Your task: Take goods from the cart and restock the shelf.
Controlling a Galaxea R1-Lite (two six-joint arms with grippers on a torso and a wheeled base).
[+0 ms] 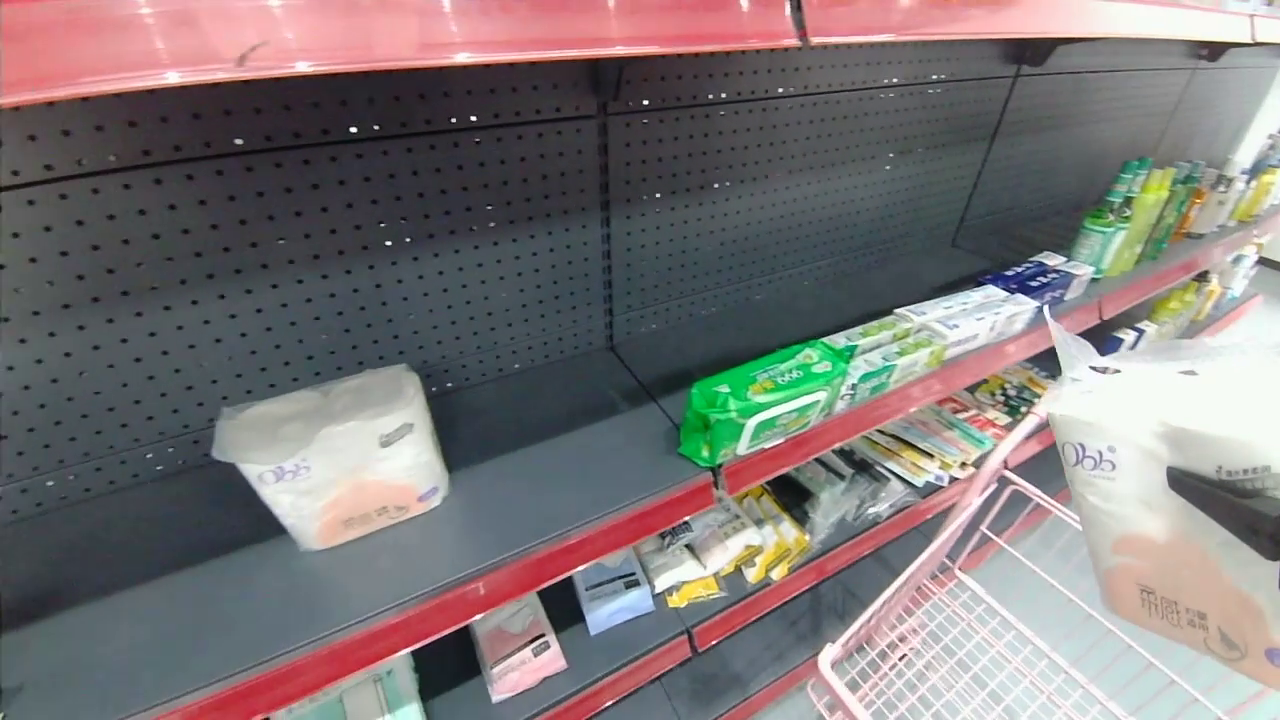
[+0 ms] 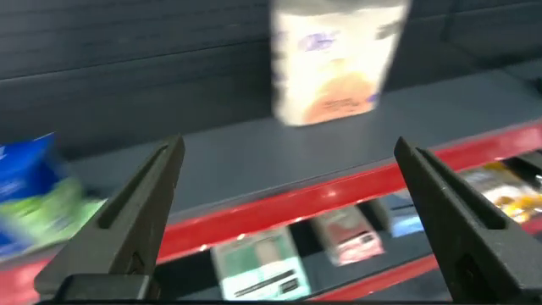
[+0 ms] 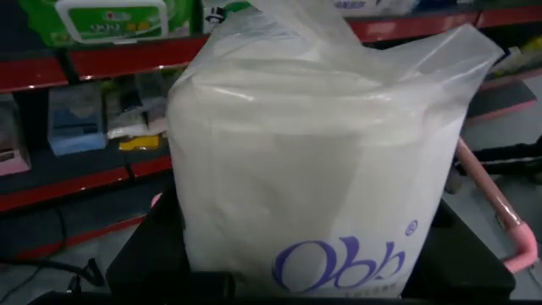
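Tissue pack [image 3: 322, 169] is clamped between the right fingers [image 3: 148, 254], one dark finger at each side of its lower part. The plastic wrap is bunched loose at the top. In the head view one finger is seen pressed across the pack's side. The pack is held in the air above the cart [image 1: 960, 600], in front of the shelf [image 1: 520, 500] and not touching it.

Left gripper [image 2: 288, 152]: fingers spread wide, nothing between them. The gripper is pointed at the shelf's grey deck. A second pack [image 1: 335, 455] is seen beyond the fingertips, apart from them.

The second pack is stood upright on the deck, toward the left, near the perforated back panel [image 1: 400, 250]. It is well apart from the held pack.

Further right on the same deck, at the red front edge, green wipes [image 1: 765, 400] are laid flat. A row of boxes [image 1: 930, 335] is set just beside them. Bottles [image 1: 1130, 215] are lined up at the far right.

Small packets [image 1: 610, 590] are spread along the lower shelf, under the red edge.

A blue and green pack [image 2: 25, 195] is noted at the deck's edge in the left wrist view; it is blurred and its kind cannot be told.

The cart is of pink wire and is parked at lower right, near the lower shelves.
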